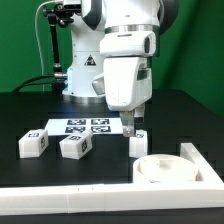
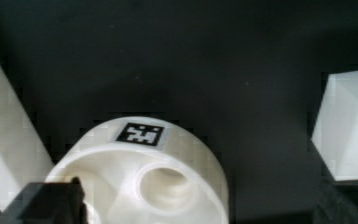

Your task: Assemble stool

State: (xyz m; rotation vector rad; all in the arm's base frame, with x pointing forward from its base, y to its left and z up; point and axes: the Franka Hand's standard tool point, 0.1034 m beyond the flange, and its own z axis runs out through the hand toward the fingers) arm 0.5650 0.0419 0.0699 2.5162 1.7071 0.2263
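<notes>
The stool's seat (image 1: 165, 168) and legs (image 1: 75, 146) are looking like stiff, light, slippery plastic, so the hand (image 1: 134, 127) is best closing across a leg's flat opposite faces or the seat's rim. The seat is lying flat on the bench (image 1: 30, 108) in the corner of the border wall (image 1: 100, 192), just beside the hand toward the exterior view's right, while the nearest leg (image 1: 138, 145) is lying right under the fingertips and two others are sitting well apart to the exterior view's left. The hand is hanging empty, its jaws seemingly spread wide.
</notes>
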